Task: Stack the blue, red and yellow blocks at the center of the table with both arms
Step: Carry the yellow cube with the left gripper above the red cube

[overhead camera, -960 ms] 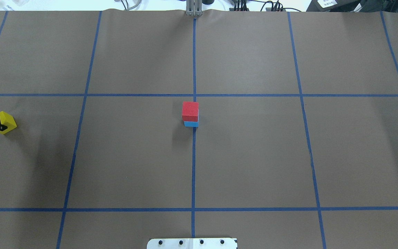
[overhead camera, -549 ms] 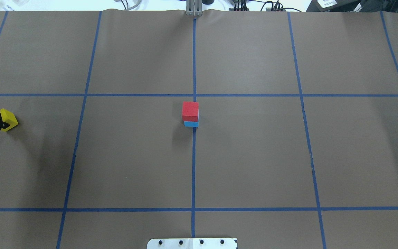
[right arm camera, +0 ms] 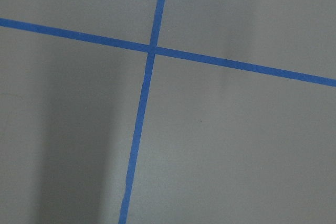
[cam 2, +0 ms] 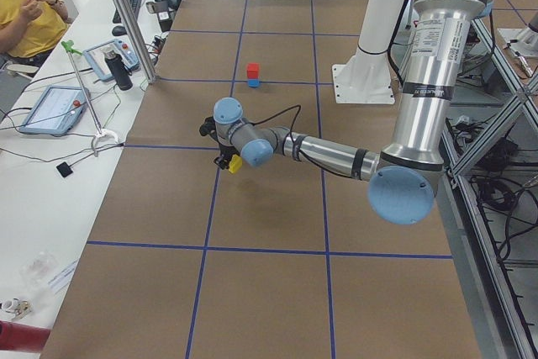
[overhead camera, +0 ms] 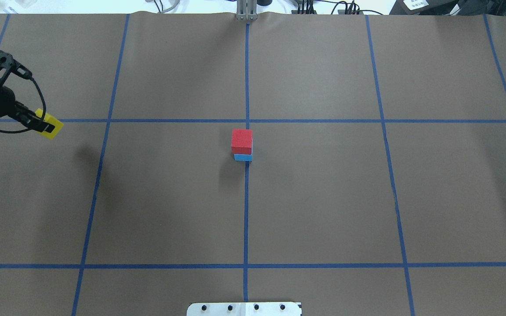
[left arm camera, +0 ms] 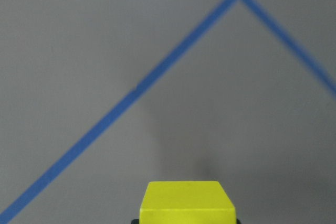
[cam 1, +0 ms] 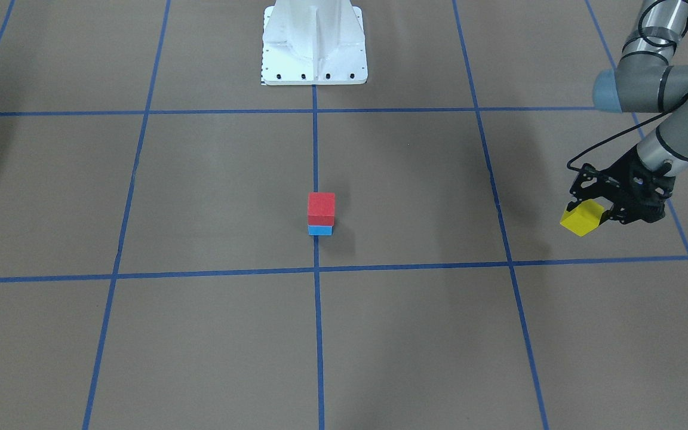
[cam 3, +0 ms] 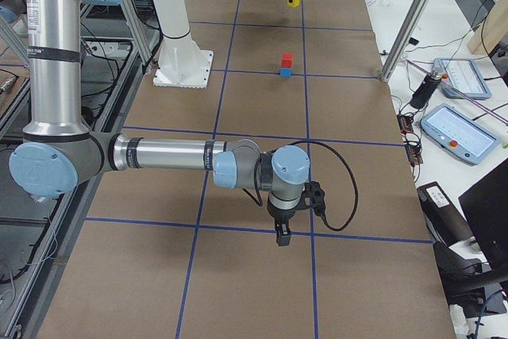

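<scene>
My left gripper [overhead camera: 42, 124] is closed on the yellow block [overhead camera: 53, 127]. A second ago the block was resting on the table [overhead camera: 323, 197]; now I hold it up in the air. The red block [overhead camera: 241, 140] sits on the blue block [overhead camera: 243, 157], well away from my hand. I judge that only the carrying and placing remain. I cannot tell whether my right gripper [cam 3: 282, 236] is open or closed.
</scene>
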You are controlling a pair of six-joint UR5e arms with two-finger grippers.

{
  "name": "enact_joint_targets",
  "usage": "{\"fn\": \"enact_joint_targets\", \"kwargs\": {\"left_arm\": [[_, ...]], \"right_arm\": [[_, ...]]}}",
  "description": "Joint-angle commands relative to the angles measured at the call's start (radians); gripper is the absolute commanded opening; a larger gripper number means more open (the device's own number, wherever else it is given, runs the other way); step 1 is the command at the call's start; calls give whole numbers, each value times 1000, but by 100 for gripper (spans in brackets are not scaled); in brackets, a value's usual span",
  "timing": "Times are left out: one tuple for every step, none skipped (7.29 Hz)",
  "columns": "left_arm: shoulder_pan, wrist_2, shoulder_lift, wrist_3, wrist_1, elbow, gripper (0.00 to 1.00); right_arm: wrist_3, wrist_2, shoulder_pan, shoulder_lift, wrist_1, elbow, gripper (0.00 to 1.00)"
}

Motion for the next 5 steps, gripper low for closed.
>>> {"fn": "enact_joint_targets", "kwargs": {"left_arm": [[39,26,-175,-181,159,-3,0],[90,71,-245,-280,211,-3,0],[160,114,-316,-383,259,-3,0],[215,150,-404,-484,332,-1,0],[264,182,-484,-557,409,2,0]], "right_arm": [[0,2,0,0,0,0,100],[0,2,-2,0,0,0,100],[0,2,0,0,0,0,100],[0,2,0,0,-2,0,100],[0,2,0,0,0,-2,100]]}}
